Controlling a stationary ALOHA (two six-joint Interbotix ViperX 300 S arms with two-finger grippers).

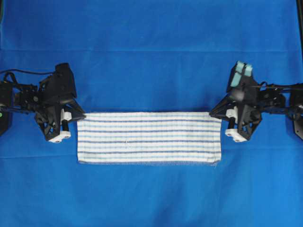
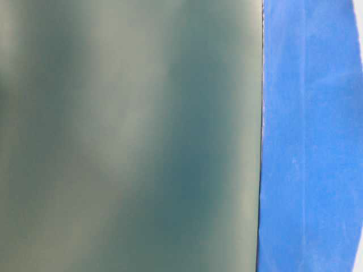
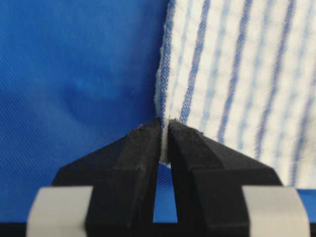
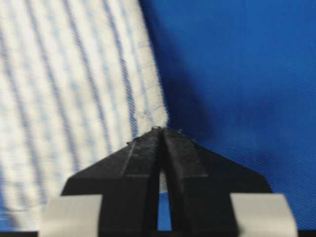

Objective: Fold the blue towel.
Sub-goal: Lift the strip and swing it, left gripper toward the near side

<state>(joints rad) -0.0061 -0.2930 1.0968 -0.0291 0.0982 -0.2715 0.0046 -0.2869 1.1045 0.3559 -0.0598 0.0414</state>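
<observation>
Two corners of the blue towel are pinched at once: the left gripper is closed on the far-left corner and the right gripper on the far-right corner, cloth seen nipped between each pair of fingertips. The towel is laid flat as a long band on the blue table covering. The grasping step appears finished; next, both corners would likely need to be lifted evenly and carried over to the near edge.

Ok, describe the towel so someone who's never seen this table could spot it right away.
On the blue table covering, look midway between the two grippers. The blue towel lies there as a long flat rectangle, the only white, blue-striped cloth on the plain blue.
</observation>
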